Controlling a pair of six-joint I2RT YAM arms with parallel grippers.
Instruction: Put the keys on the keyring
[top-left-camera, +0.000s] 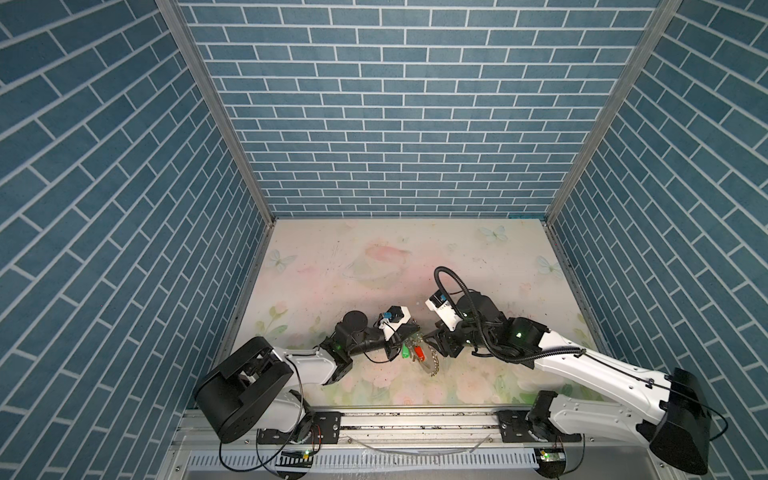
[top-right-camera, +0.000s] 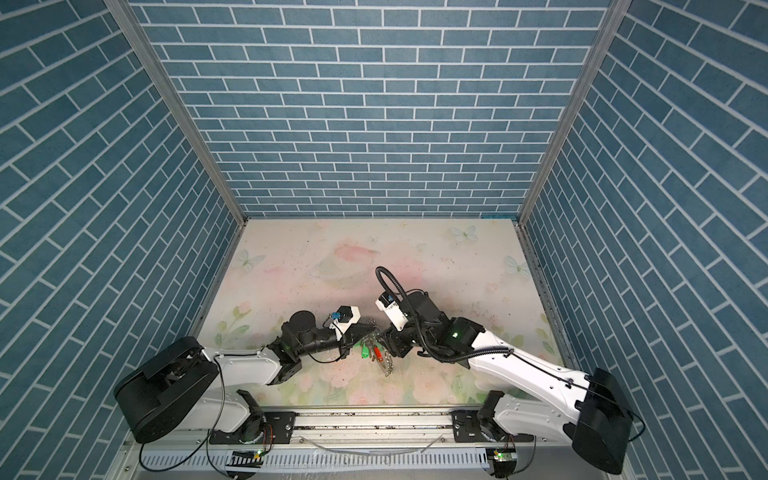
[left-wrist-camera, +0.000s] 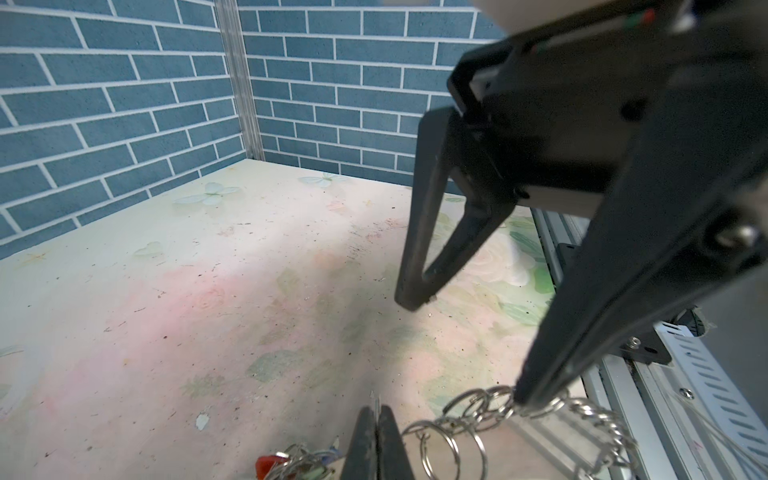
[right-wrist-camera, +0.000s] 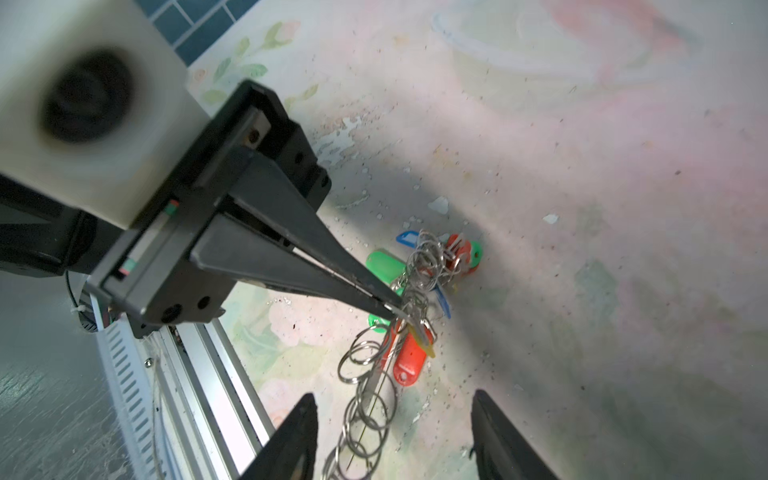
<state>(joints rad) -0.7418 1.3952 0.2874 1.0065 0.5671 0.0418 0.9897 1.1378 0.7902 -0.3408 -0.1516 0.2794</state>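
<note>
The left gripper (right-wrist-camera: 390, 306) pinches shut on the keyring (right-wrist-camera: 371, 399) — a thin plate seen edge-on, fringed with silver wire rings — while the right gripper (right-wrist-camera: 392, 411) stands open and empty astride its dangling rings. The yellow key (right-wrist-camera: 424, 343), with its glossy plastic tag, hangs among those rings beside a red tag (right-wrist-camera: 409, 361), so threading looks done, though the joining loop is hidden.

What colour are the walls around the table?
The walls are blue bricks with white lines, seen best in a top view.
</note>
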